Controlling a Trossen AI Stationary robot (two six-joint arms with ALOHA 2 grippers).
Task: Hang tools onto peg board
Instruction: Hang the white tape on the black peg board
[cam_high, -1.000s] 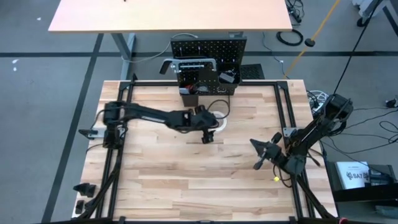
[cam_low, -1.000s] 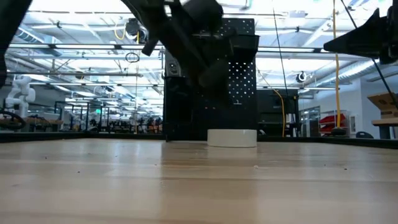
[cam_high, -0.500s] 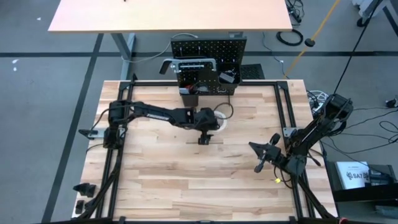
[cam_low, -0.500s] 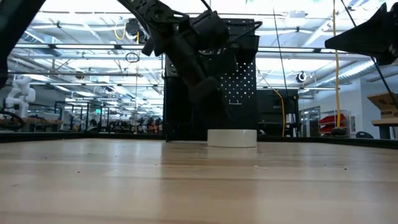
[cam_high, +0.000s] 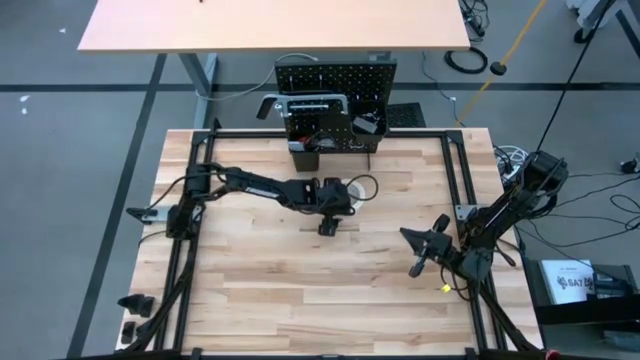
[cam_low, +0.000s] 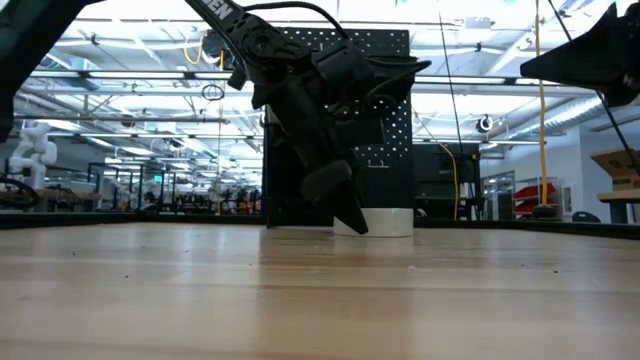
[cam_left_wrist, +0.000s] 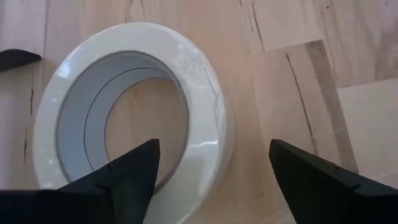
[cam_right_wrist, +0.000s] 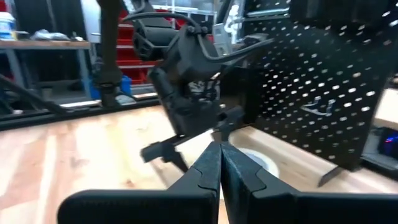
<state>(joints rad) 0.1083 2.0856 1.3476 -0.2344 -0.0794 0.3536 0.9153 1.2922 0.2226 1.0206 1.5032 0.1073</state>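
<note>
Since one second ago, left gripper (cam_high: 327, 226) has descended toward the bench (cam_high: 250, 290), fingers now close above it. Its jaws stand wide apart and hold nothing, straddling the near rim of the white tape roll (cam_left_wrist: 127, 112), which lies flat just beyond. Right gripper (cam_high: 420, 252) waits well apart, fingers closed, empty. Peg board (cam_high: 335, 85) stands farthest, behind the roll.

One white tape roll (cam_left_wrist: 134, 118) lies on the desk (cam_high: 260, 270). One peg board (cam_high: 335, 95) stands at its far edge. Two robot arms work there.
</note>
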